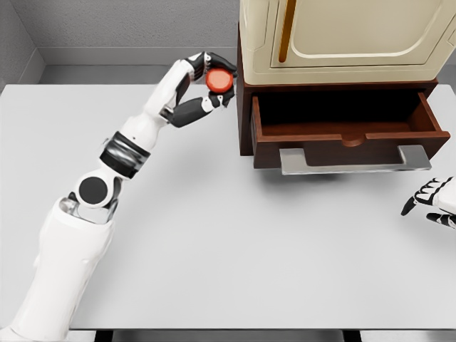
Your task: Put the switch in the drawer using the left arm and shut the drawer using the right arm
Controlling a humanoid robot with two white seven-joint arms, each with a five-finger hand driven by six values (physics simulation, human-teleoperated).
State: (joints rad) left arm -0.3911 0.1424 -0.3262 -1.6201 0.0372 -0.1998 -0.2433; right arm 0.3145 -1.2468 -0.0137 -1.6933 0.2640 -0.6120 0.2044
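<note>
The left hand (206,85) is curled around the red switch (219,80), pinching it between thumb below and fingers above, lifted above the counter (214,235). The switch sits at the hand's right edge, just left of the cabinet (342,35) and above the level of the open drawer (345,128). The right hand (433,201) rests at the counter's right edge, fingers loosely spread, holding nothing.

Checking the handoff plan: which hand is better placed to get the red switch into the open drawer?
Left. The left hand already grips the switch just left of the open drawer; the right hand rests empty at the table's right edge.
</note>
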